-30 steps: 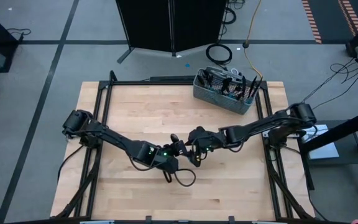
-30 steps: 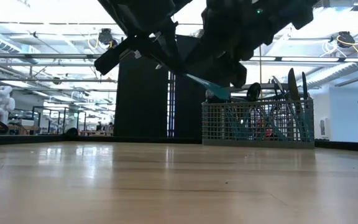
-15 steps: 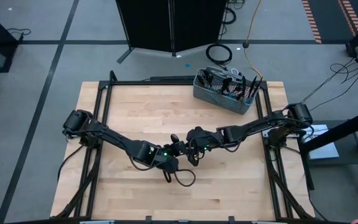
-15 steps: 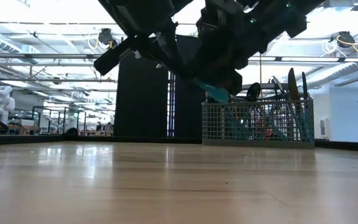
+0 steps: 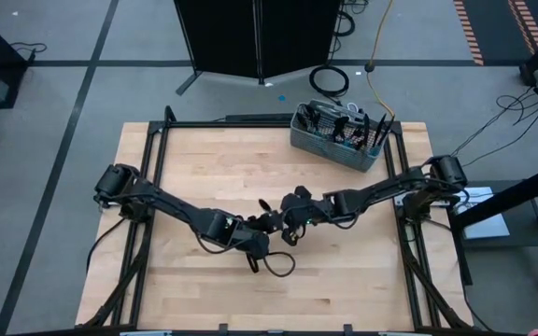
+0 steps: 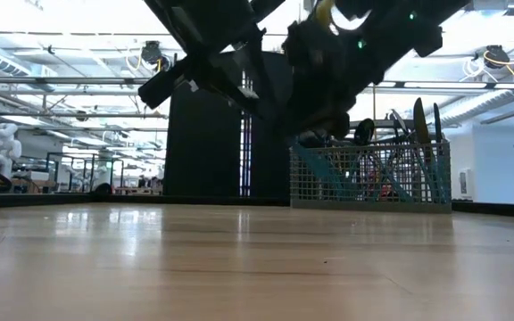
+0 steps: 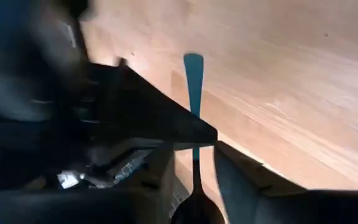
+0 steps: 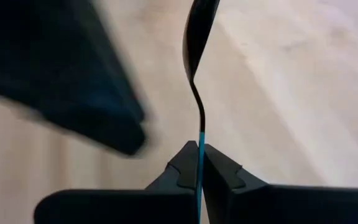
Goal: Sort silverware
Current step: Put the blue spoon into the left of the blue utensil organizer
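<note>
Right gripper [image 8: 199, 163]: clamped on spoon [image 8: 199, 68] handle | left gripper [image 7: 194, 163]: parted around its bowl | your high view hides most of the spoon, mid-worktop [image 5: 204, 177].

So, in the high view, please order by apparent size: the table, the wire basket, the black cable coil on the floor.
1. Table, by far the largest.
2. Wire basket.
3. Black cable coil, the smallest; it lies lower than the table, so its true size is unsure.

One camera looks straight down on my table [image 5: 204, 168]; another sits level at its surface. My two wrist cameras stare close past my fingers, sharing the spoon [image 8: 199, 56]
</note>
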Motion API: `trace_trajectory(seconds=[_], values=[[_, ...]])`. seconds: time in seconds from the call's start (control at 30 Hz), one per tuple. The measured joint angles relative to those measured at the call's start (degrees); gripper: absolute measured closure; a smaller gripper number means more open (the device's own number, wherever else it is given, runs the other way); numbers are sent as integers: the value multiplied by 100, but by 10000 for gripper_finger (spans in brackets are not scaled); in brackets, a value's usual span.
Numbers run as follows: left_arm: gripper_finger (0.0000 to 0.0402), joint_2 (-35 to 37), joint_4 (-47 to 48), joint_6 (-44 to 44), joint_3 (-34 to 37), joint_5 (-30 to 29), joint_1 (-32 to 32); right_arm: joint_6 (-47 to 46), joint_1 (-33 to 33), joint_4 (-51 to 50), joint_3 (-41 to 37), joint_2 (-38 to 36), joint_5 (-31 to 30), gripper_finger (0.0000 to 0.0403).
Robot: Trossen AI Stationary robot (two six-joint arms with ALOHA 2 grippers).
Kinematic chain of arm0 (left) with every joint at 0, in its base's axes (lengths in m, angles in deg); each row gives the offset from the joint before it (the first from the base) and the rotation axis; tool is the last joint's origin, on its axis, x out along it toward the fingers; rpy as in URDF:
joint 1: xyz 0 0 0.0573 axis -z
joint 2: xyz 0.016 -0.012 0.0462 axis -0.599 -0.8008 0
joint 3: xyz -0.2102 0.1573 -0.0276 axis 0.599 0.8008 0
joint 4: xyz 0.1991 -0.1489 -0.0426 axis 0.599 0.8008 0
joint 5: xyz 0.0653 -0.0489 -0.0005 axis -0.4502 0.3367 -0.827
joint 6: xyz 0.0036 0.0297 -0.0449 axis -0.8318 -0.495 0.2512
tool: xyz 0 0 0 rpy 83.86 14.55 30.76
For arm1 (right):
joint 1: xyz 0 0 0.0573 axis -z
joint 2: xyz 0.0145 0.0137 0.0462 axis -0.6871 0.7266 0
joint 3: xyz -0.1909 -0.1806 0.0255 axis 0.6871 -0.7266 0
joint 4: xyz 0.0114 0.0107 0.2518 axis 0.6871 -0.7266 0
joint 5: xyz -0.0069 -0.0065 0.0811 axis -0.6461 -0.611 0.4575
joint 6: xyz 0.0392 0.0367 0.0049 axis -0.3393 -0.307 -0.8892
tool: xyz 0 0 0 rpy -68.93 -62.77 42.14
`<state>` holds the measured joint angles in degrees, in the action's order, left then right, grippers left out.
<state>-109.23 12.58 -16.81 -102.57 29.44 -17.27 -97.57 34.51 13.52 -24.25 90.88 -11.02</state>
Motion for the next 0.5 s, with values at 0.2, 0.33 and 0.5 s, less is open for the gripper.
trace_trajectory(seconds=[0.2,0.33,0.5], values=[[225,69,-110,1232,-12,-475,61,270,279,-264,0,0,-212,402],[211,497,779,2126,3,-435,26,602,596,-475,0,-262,-237,403],[210,1752,1729,3703,342,27,-486,1149,1213,-409,-181,-1005,-418,403]])
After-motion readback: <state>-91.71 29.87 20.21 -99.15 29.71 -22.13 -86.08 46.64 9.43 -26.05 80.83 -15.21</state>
